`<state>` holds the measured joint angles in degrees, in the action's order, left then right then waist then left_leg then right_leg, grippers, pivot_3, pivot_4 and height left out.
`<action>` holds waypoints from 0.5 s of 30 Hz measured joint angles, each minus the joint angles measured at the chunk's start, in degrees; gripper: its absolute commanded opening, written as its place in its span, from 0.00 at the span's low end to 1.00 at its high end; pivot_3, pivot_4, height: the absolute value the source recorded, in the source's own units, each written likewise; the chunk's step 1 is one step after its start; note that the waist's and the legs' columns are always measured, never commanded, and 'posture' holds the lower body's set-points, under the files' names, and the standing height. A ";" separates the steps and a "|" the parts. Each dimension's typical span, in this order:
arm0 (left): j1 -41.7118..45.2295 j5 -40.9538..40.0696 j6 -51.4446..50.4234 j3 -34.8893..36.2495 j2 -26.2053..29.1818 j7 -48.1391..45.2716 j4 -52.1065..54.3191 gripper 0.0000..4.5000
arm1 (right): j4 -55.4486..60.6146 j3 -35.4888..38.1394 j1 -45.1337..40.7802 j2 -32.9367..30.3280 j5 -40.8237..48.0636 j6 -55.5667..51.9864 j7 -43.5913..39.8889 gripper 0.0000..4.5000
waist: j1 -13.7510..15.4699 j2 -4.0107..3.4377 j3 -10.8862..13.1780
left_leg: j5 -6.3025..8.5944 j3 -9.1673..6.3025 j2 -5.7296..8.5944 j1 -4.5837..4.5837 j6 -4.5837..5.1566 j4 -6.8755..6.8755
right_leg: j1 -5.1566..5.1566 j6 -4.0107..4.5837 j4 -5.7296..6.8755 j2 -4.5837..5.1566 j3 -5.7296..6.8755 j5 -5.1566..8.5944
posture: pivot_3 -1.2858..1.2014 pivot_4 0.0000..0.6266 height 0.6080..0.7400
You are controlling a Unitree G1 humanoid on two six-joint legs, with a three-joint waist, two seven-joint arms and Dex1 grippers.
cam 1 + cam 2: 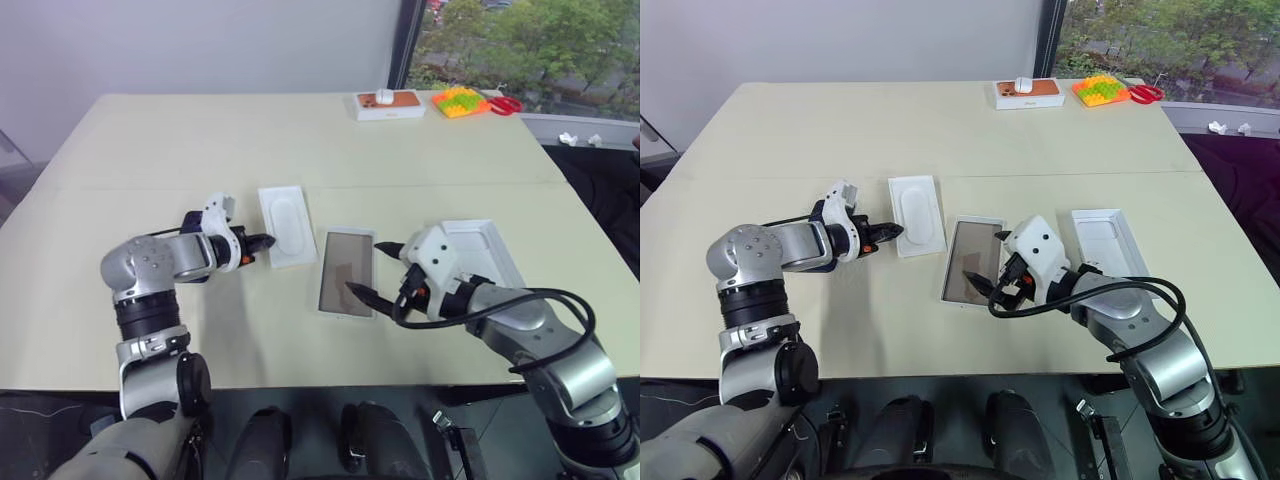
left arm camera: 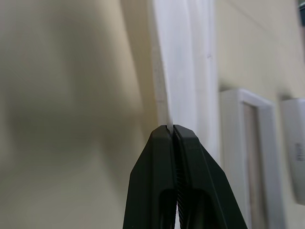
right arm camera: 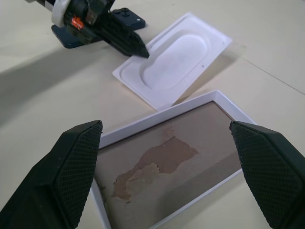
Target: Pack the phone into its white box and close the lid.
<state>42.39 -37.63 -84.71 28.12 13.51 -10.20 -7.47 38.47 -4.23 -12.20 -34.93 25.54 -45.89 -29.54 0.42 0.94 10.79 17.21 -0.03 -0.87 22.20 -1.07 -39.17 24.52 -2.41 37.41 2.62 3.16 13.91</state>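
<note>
The white box lies open in mid-table, its brownish floor bare. My right gripper hovers open just above it, one finger on each side of the tray. The lid rests hollow side up, right of that arm. Left of the box lies a white insert with a rounded recess. My left gripper is shut, its tips pinching the insert's thin left rim. The phone, dark navy, lies flat under my left hand and is mostly hidden by it.
At the table's far right edge stand a small orange-topped box with a white object on it, a bright yellow-green toy and red scissors. A seam crosses the tabletop behind the work area.
</note>
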 measured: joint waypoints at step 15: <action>-6.59 -31.24 -7.31 -3.36 -2.15 12.16 8.05 0.01 | -6.32 5.70 0.49 -6.52 -2.83 5.17 -4.17 1.00 | 0.35 0.02 0.01 | -0.03 -0.01 0.02 0.04 -0.05 -0.01 | 0.00 0.00 -0.02 0.13 -0.03 0.00 | 0.52 0.24 1.00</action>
<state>35.80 -68.86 -92.02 24.76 11.36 1.96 0.58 32.15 1.46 -11.71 -41.45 22.71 -40.73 -33.71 0.77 0.96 10.80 17.18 -0.04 -0.85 22.24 -1.12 -39.18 24.51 -2.41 37.40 2.76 3.13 13.91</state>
